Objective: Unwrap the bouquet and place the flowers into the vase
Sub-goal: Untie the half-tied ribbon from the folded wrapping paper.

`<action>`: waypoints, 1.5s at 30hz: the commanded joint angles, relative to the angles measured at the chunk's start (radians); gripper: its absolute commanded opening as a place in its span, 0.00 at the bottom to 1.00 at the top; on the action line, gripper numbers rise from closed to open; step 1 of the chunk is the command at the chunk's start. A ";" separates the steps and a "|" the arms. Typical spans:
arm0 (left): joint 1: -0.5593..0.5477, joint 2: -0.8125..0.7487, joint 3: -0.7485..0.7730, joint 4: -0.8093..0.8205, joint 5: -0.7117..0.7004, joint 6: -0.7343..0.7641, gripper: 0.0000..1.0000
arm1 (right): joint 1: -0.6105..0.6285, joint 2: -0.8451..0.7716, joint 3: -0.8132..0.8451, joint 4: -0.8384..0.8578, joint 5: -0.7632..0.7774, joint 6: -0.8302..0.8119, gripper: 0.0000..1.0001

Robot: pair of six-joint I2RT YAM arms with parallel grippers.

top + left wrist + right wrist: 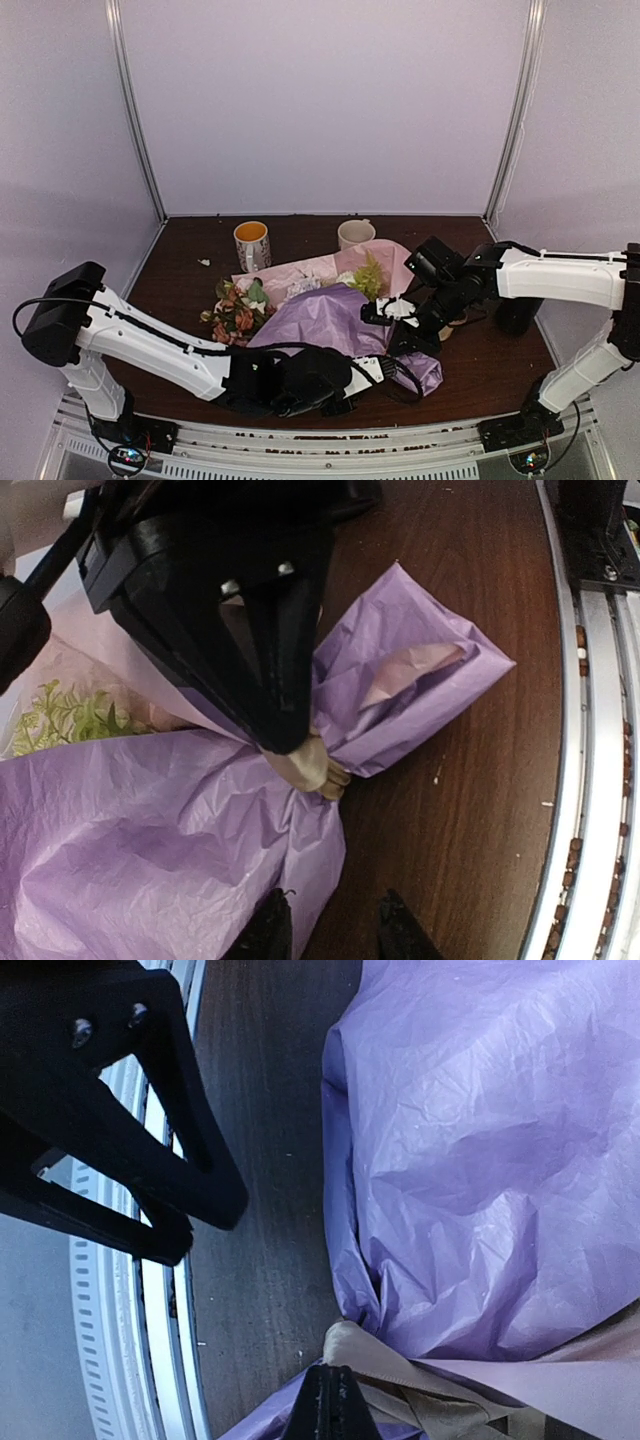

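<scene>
The bouquet (330, 315) lies flat left of the vase (518, 315). It is probably light, its paper (150, 850) soft and easily torn. The right gripper (325, 1395) is pinched on the limp ribbon (375, 1360), the best hold. Farther from the vase, the left gripper (335, 935) has its jaws apart, empty.

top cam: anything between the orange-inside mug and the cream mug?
Nothing: in the top view the table between the orange-inside mug and the cream mug is bare dark wood.
</scene>
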 commanded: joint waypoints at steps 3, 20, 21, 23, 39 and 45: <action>0.034 0.068 0.096 0.092 -0.032 -0.056 0.31 | -0.013 0.001 0.014 -0.001 -0.071 0.018 0.00; 0.021 -0.104 -0.046 -0.003 0.010 -0.029 0.32 | 0.138 -0.086 0.020 -0.174 -0.169 -0.113 0.01; 0.021 -0.106 -0.047 -0.004 0.022 -0.030 0.32 | 0.134 -0.081 0.043 -0.183 -0.189 -0.108 0.00; 0.021 -0.101 -0.048 0.013 0.047 -0.033 0.32 | 0.119 -0.081 0.068 -0.152 -0.203 -0.067 0.00; 0.018 0.134 0.173 0.098 -0.092 -0.051 0.48 | 0.016 -0.101 0.049 -0.019 -0.071 0.054 0.00; 0.018 0.229 0.297 -0.026 -0.306 -0.111 0.49 | 0.015 -0.113 0.044 -0.019 -0.097 0.066 0.00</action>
